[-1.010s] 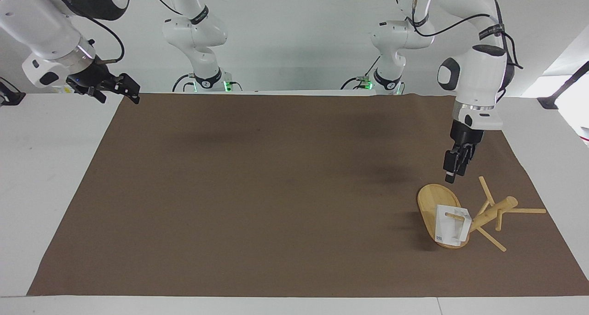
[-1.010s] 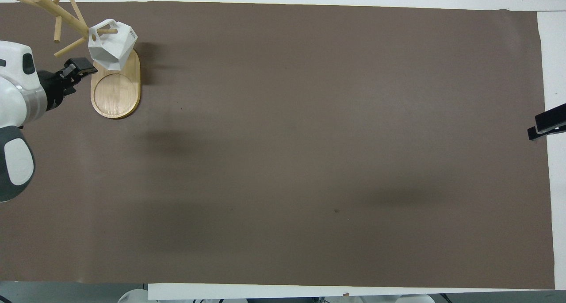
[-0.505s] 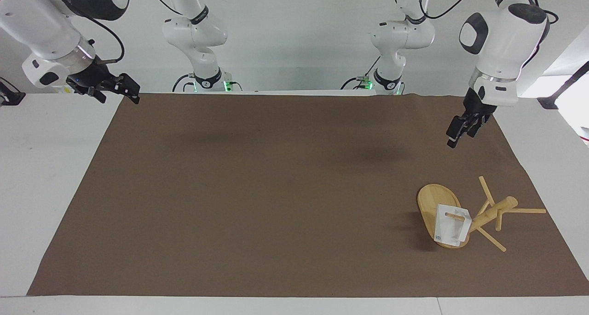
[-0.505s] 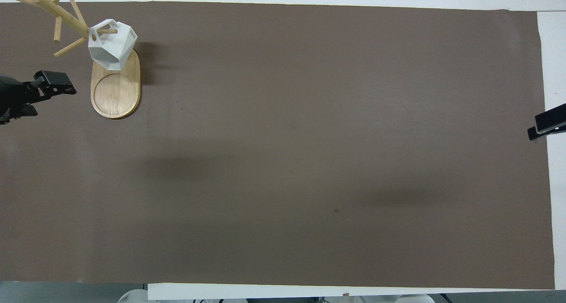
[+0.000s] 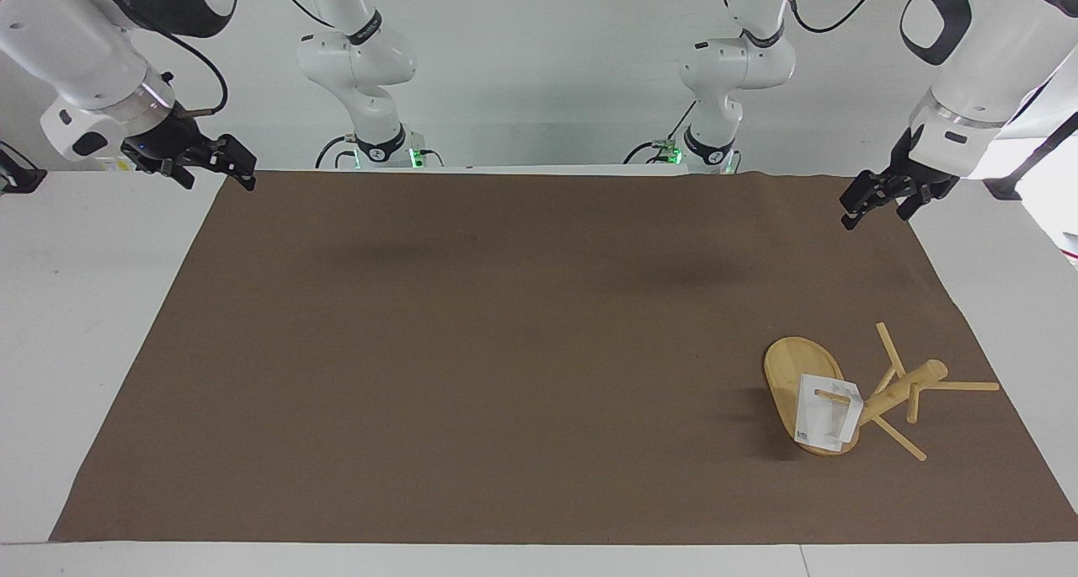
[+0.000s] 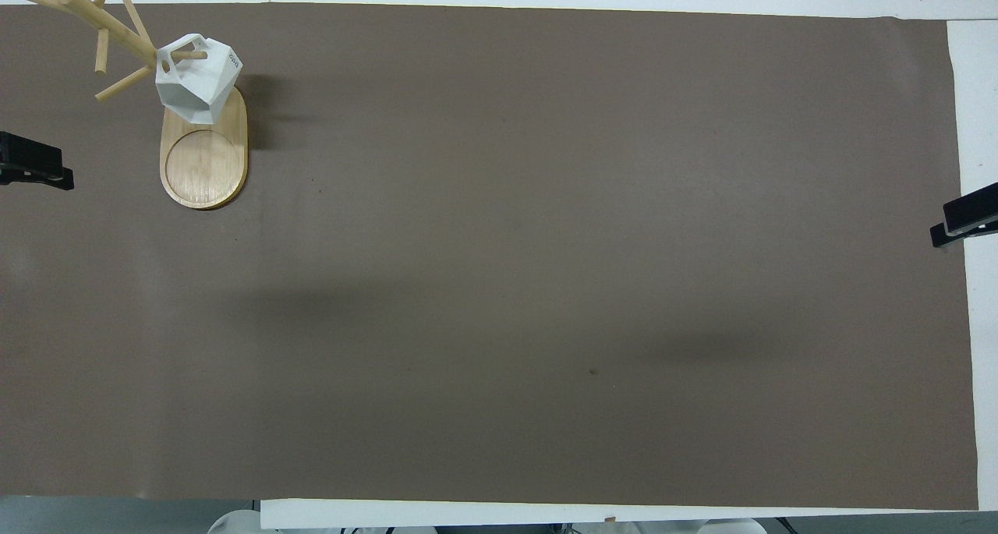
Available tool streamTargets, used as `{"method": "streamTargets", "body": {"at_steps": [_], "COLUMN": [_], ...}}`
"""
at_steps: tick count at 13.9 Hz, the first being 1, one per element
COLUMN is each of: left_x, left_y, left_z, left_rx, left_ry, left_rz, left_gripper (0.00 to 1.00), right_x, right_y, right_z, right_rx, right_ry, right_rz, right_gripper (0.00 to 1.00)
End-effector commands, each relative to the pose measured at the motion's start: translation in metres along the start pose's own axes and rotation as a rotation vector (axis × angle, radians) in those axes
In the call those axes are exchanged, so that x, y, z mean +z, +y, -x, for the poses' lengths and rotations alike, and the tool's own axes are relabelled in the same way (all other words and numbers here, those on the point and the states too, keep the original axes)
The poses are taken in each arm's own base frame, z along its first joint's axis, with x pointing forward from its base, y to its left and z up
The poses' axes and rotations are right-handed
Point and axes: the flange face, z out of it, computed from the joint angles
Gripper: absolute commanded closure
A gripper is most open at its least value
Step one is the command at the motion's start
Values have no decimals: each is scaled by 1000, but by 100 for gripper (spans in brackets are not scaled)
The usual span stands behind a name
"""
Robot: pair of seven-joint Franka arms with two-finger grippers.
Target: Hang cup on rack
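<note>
The bamboo rack (image 5: 905, 389) (image 6: 204, 160) stands on its oval base at the left arm's end of the table. The white faceted cup (image 5: 825, 421) (image 6: 196, 78) hangs by its handle on one of the rack's pegs, over the base, and no gripper touches it. My left gripper (image 5: 876, 209) (image 6: 35, 167) is open and holds nothing, raised over the edge of the brown mat and well apart from the rack. My right gripper (image 5: 227, 162) (image 6: 960, 222) waits open and empty over the mat's edge at the right arm's end.
A brown mat (image 5: 505, 349) covers most of the white table (image 5: 93, 307). The rack's other pegs (image 5: 964, 385) stick out bare toward the table's end.
My left gripper has lifted away from beside the rack's base and drawn back toward the robots and the mat's edge. The cup stays hanging on its peg. The right arm has not moved.
</note>
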Motion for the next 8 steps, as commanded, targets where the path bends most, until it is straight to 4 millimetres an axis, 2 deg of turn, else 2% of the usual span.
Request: {"method": "streamTargets", "body": {"at_steps": [1, 8], "left_x": [-3, -1], "left_y": [0, 5], "left_z": [-7, -2], "left_rx": [84, 166], "left_ry": [-49, -68], "left_rz": [-8, -4], "left_gripper": [0, 0], "right_x": [1, 1], "right_y": [0, 0], "right_z": [7, 7], "right_rx": [4, 4], "right_ry": [-2, -2], "right_rz": [9, 9], "right_gripper": [1, 1]}}
